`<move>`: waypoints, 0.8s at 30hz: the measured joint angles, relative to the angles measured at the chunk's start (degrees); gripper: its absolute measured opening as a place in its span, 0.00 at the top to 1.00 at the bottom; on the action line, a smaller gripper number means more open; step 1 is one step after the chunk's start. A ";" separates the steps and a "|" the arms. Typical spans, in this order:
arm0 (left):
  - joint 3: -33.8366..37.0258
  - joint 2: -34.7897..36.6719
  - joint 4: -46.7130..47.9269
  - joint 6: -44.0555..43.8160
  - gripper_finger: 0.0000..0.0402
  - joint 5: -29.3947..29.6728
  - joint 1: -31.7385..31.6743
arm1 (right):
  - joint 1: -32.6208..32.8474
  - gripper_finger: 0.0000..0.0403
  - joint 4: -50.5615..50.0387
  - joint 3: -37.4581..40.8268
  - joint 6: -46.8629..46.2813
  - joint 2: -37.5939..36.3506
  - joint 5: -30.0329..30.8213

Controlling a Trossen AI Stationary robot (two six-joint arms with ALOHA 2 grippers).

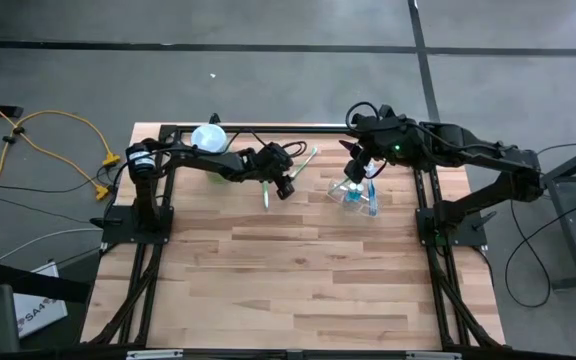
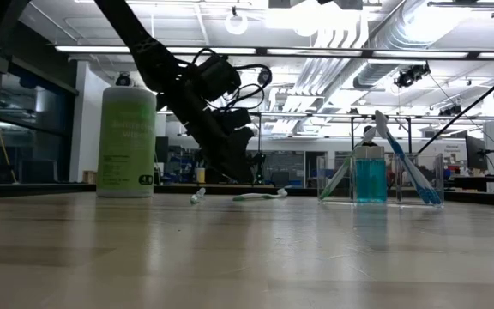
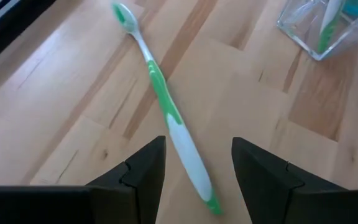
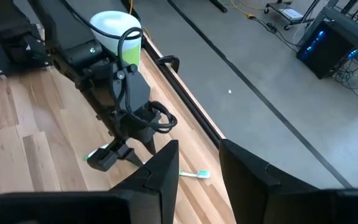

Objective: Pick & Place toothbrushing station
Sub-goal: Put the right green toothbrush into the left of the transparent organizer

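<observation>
The toothbrushing station is a clear plastic holder standing on its base on the table's far right part. In the low view a blue insert and two toothbrushes lean in it. A green-and-white toothbrush lies flat on the table, also in the high view. My left gripper is open, low over the table, with one finger on either side of that toothbrush's handle end, not touching it; it also shows in the high view. My right gripper is open and empty, above the table just beyond the station.
A pale-green bottle with a white cap stands at the table's far left, also in the low view. A second green toothbrush lies on the table near my left gripper. The table's near half is bare wood.
</observation>
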State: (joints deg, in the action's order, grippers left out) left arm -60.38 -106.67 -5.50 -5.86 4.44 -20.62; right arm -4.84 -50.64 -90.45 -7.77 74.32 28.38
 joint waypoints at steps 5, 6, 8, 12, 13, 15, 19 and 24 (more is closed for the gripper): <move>0.00 -0.03 -0.33 0.07 0.56 0.16 -0.04 | 0.00 0.73 0.14 0.00 -0.01 0.00 0.00; 0.00 -0.46 -0.60 0.01 0.56 0.18 -0.04 | 0.00 0.73 0.16 0.00 -0.07 0.00 0.00; -0.02 -1.60 -1.31 -0.01 0.56 0.12 -0.04 | 0.00 0.73 0.24 0.00 -0.11 0.00 0.00; -0.24 -5.01 -2.23 0.01 0.56 0.21 -0.04 | 0.00 0.73 0.35 0.00 -0.13 0.00 -0.09; -0.33 -5.51 -2.63 0.01 0.56 0.36 -0.02 | 0.00 0.73 0.38 0.00 -0.15 0.01 -0.10; -0.48 -6.48 -3.95 -0.03 0.56 0.66 0.00 | 0.00 0.73 0.41 0.00 -0.15 0.00 -0.15; -0.50 -7.23 -4.57 -0.03 0.56 0.88 -0.17 | 0.00 0.73 0.57 0.00 -0.09 0.02 -0.11; -0.48 -7.39 -5.25 1.38 0.56 2.49 -0.13 | 0.00 0.73 0.81 0.00 -0.01 0.01 -0.03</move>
State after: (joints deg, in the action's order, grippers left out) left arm -60.86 -114.06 -10.74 -4.48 6.93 -20.75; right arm -4.84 -49.83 -90.45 -7.78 74.33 28.35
